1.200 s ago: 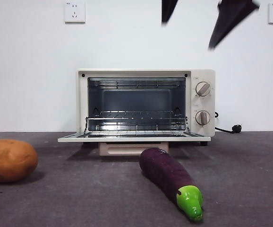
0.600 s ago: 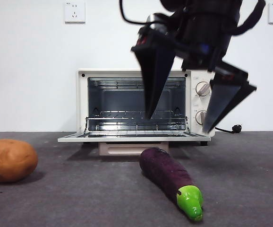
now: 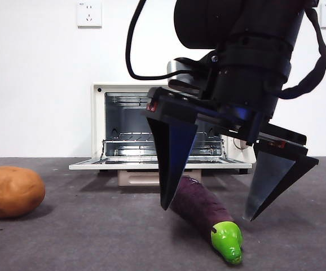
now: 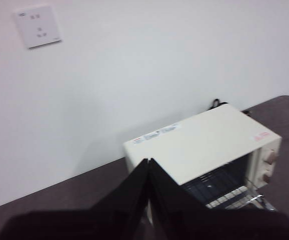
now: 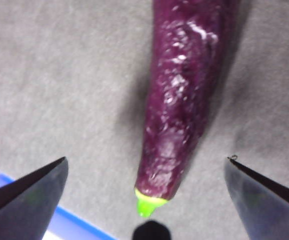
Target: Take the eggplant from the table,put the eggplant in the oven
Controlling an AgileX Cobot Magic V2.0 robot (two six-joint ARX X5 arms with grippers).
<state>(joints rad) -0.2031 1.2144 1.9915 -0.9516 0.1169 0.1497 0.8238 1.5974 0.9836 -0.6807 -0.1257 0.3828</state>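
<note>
Eggplant (image 3: 203, 209) lies on the surface (image 3: 95, 237) in front of the oven (image 3: 174, 127), whose door hangs open, its green cap toward the front edge. Right end effector (image 3: 208, 214) hangs over it, jaws spread wide on either side, not touching. Left end effector (image 4: 148, 162) is pressed together, high above the oven.

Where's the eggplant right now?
In the front view the eggplant lies on the table, right of centre, before the open oven, with the right gripper open astride it and the potato far left.
</note>
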